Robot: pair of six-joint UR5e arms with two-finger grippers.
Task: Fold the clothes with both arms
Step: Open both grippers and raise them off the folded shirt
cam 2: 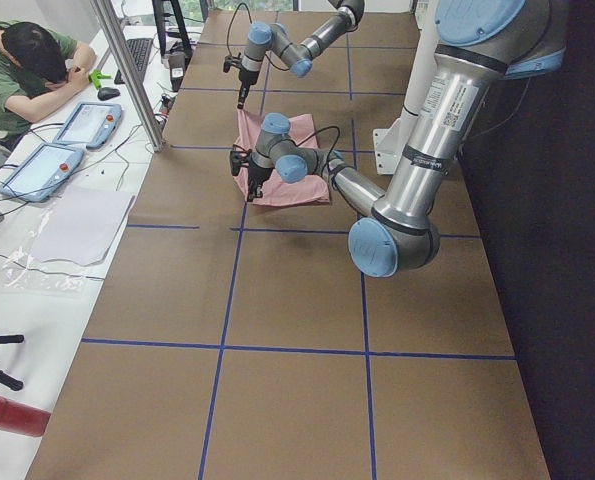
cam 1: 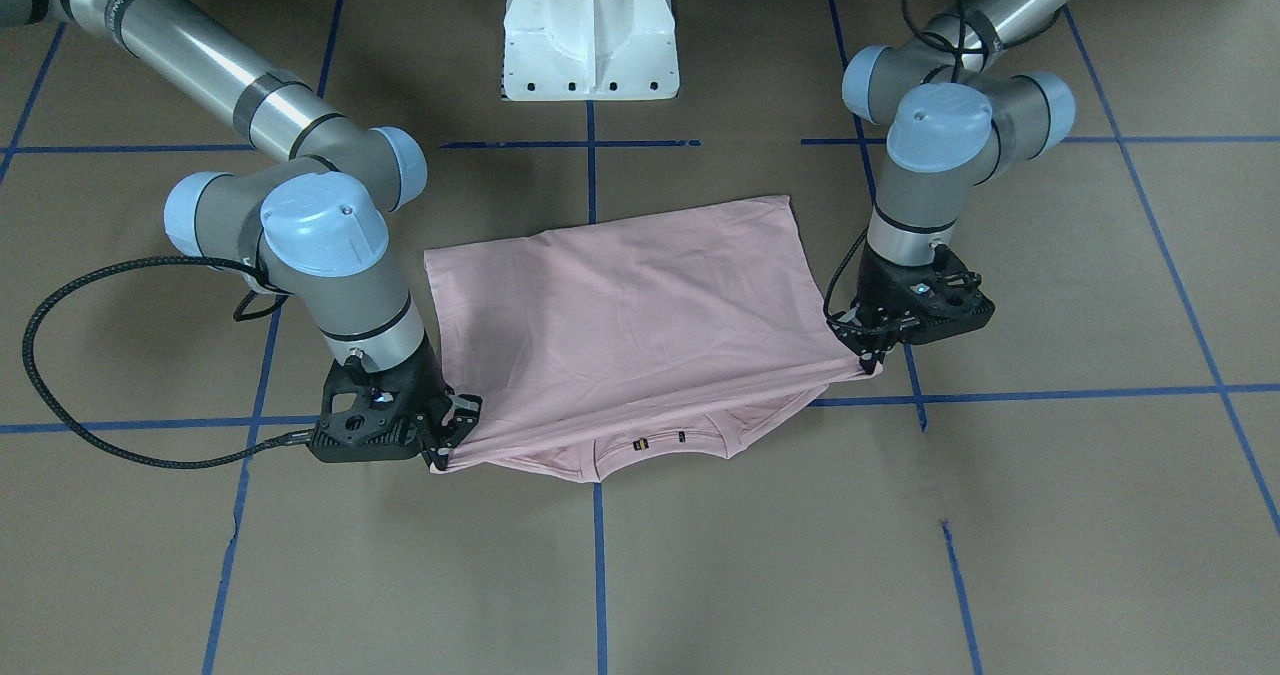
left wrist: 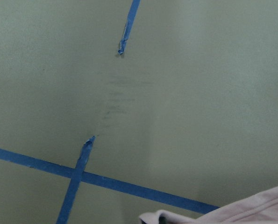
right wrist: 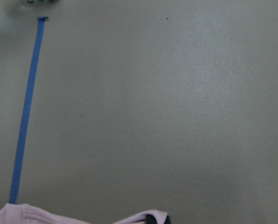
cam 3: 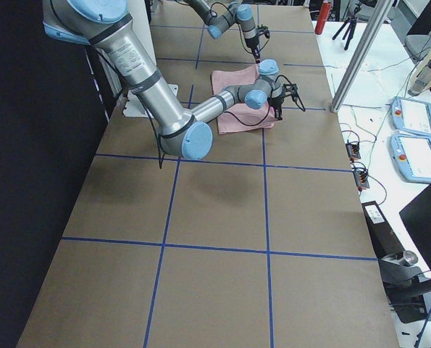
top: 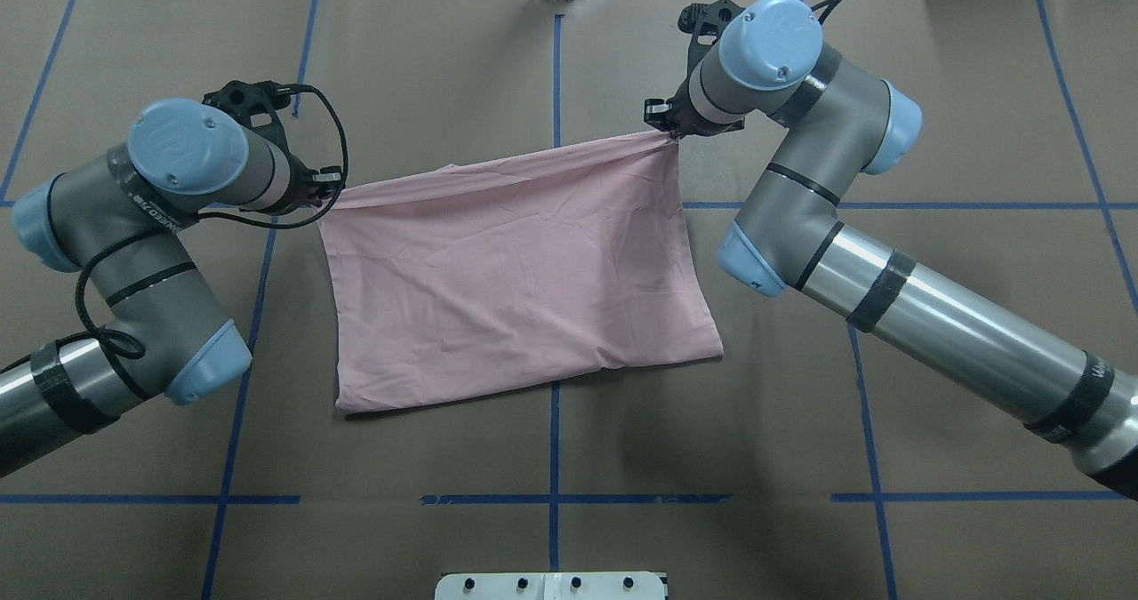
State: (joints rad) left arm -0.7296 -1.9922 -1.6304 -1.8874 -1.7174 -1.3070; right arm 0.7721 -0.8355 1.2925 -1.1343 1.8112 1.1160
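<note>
A pink T-shirt (top: 516,271) lies on the brown table, its far edge lifted and pulled taut between both grippers. My left gripper (top: 331,189) is shut on the shirt's far left corner. In the front view it pinches the cloth (cam 1: 620,325) at the left gripper (cam 1: 872,357). My right gripper (top: 665,129) is shut on the other far corner, seen in the front view at the right gripper (cam 1: 447,437). Under the raised layer the collar with its label (cam 1: 660,442) shows. Both wrist views catch only a strip of pink cloth (left wrist: 237,212) (right wrist: 82,215) at the bottom edge.
Blue tape lines (top: 555,76) grid the brown table. The white robot base (cam 1: 590,30) stands behind the shirt. Beside the table a person (cam 2: 27,70) sits at a desk with tablets (cam 2: 47,165). More pendants (cam 3: 411,145) lie off the other side.
</note>
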